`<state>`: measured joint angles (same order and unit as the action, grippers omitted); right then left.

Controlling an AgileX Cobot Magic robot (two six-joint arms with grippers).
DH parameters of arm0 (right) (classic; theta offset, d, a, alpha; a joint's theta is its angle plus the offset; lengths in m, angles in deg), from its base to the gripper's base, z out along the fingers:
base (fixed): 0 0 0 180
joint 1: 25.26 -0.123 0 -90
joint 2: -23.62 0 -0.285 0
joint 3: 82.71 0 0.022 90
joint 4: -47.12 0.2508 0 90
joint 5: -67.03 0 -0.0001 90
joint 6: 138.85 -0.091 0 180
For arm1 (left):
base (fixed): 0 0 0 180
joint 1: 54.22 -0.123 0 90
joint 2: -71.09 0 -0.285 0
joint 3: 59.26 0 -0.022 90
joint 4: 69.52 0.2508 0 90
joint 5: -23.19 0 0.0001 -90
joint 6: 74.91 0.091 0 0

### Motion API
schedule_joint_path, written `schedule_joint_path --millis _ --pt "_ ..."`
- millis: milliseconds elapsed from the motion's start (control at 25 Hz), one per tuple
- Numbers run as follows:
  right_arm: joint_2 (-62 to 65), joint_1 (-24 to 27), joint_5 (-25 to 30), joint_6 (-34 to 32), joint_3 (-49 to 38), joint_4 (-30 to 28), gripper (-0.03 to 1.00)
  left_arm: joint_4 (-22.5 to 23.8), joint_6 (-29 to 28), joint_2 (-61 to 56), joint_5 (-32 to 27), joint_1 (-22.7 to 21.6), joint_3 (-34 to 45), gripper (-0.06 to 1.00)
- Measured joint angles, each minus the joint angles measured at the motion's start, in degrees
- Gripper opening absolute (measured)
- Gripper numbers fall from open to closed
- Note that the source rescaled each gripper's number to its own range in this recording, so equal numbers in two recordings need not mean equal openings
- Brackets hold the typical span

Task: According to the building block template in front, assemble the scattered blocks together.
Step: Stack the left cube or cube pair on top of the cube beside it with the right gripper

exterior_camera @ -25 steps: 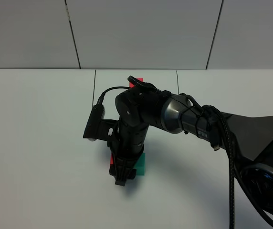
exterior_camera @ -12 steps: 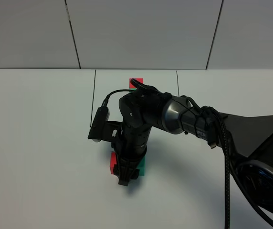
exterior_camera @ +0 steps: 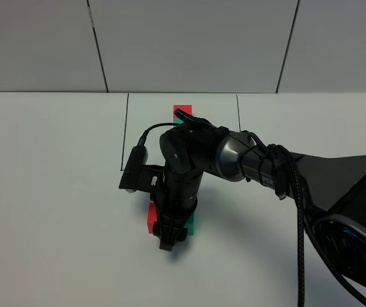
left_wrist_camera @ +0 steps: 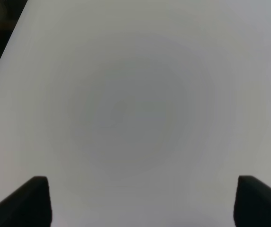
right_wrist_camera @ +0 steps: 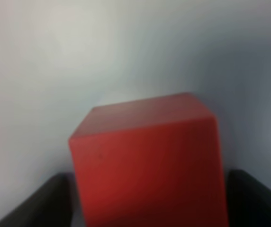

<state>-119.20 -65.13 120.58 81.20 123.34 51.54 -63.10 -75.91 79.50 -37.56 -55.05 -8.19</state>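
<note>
The red block (exterior_camera: 151, 219) and the teal-green block (exterior_camera: 193, 224) lie side by side on the white table, mostly hidden under my right gripper (exterior_camera: 168, 235), which points straight down over them. In the right wrist view the red block (right_wrist_camera: 147, 161) fills the space between the dark fingers (right_wrist_camera: 50, 201), which flank it closely; the jaws are still open around it. The building block template (exterior_camera: 182, 110) sits farther back, its red cube showing and its teal part mostly behind the arm. My left gripper (left_wrist_camera: 140, 203) is open over bare table.
Thin black lines (exterior_camera: 126, 128) drawn on the table frame the template area. The right arm (exterior_camera: 253, 160) and its cable stretch in from the right across the middle. A grey panelled wall (exterior_camera: 189, 45) rises behind the table.
The right gripper has shifted slightly right and settled lower over the two blocks, and its wrist has turned a little. The left gripper's view is unchanged.
</note>
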Motion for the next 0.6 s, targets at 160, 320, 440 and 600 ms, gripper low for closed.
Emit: schedule_joint_path --millis 160,320,440,600 --pt "-0.06 0.00 -0.39 0.00 0.00 0.00 0.60 0.00 0.00 0.00 0.06 0.00 0.00 0.94" --pt "-0.06 0.00 -0.44 0.00 0.07 0.00 0.32 0.00 0.00 0.00 0.06 0.00 0.00 0.94" --pt "-0.08 0.00 -0.51 0.00 0.07 0.07 0.09 0.00 0.00 0.00 0.06 0.00 0.00 0.94" --pt "-0.08 0.00 -0.51 0.00 0.07 0.19 0.08 0.00 0.00 0.00 0.06 0.00 0.00 0.94"
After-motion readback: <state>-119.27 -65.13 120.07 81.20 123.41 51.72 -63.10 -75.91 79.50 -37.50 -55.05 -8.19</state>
